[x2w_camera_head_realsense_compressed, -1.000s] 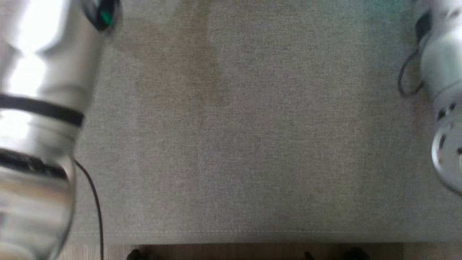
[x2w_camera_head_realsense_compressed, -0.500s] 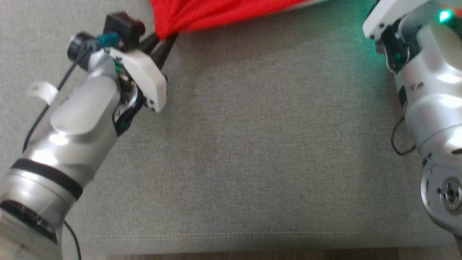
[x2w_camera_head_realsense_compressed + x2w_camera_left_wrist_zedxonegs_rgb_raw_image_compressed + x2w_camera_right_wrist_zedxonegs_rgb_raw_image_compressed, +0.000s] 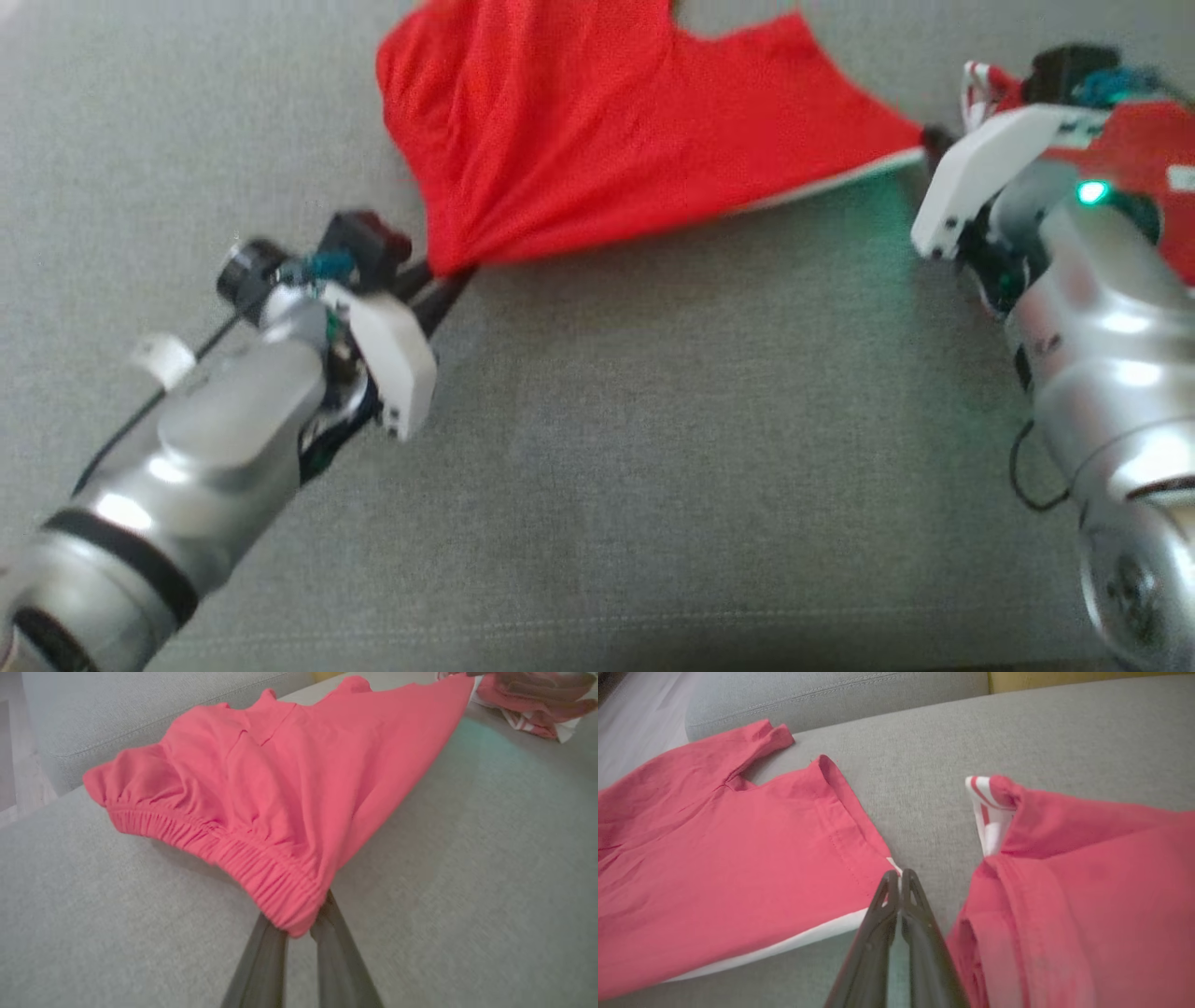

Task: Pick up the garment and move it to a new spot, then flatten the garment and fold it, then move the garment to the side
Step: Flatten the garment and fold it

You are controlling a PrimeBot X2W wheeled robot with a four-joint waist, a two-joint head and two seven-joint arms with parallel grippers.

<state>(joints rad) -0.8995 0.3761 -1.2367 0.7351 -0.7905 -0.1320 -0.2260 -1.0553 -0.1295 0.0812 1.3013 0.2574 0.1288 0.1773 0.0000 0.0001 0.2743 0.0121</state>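
Saw red garment [image 3: 597, 121] lying on grey cushion [image 3: 653, 448], pulled btw both arms. Noted L pincer [image 3: 446, 280] pinching gathered elastic waistband corner, fabric bunched over tips. Noted R pincer [image 3: 900, 879] pressed together on white-trimmed hem corner at opp. end. Spotted second red garment [image 3: 1087, 896] w/ white stripes, heaped just beside R pincer on outer side, crowding that arm. Couldn't tell if touching. Saw backrest [image 3: 140, 709] rising behind far edge.
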